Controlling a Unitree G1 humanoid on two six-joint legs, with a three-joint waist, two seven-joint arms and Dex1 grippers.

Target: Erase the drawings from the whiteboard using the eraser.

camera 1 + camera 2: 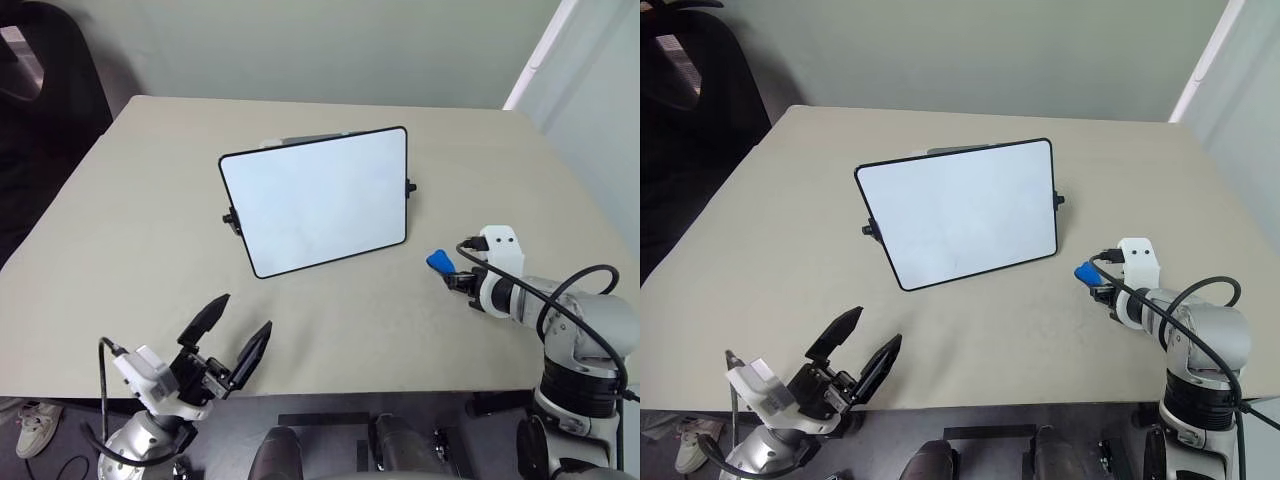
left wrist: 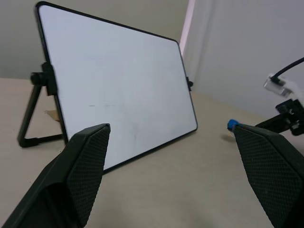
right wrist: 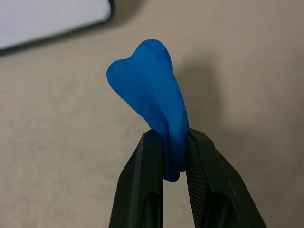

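Note:
The whiteboard (image 1: 315,200) stands tilted back on its stand at the middle of the table. The drawings are out of view: the board's face reads as plain white with faint smears. The blue eraser (image 1: 437,262) is pinched between the fingers of my right gripper (image 1: 452,278), low over the table to the right of the board's lower right corner and apart from it. In the right wrist view the eraser (image 3: 149,99) sticks out past the shut fingertips (image 3: 154,142). My left gripper (image 1: 245,313) stands open near the table's front edge, in front of the board's left part, holding nothing.
The beige table (image 1: 120,250) stretches wide around the board. A dark chair (image 1: 40,80) stands beyond its far left corner. A pale panel (image 1: 590,100) runs along the right side. Small black knobs (image 1: 231,218) stick out from the board's sides.

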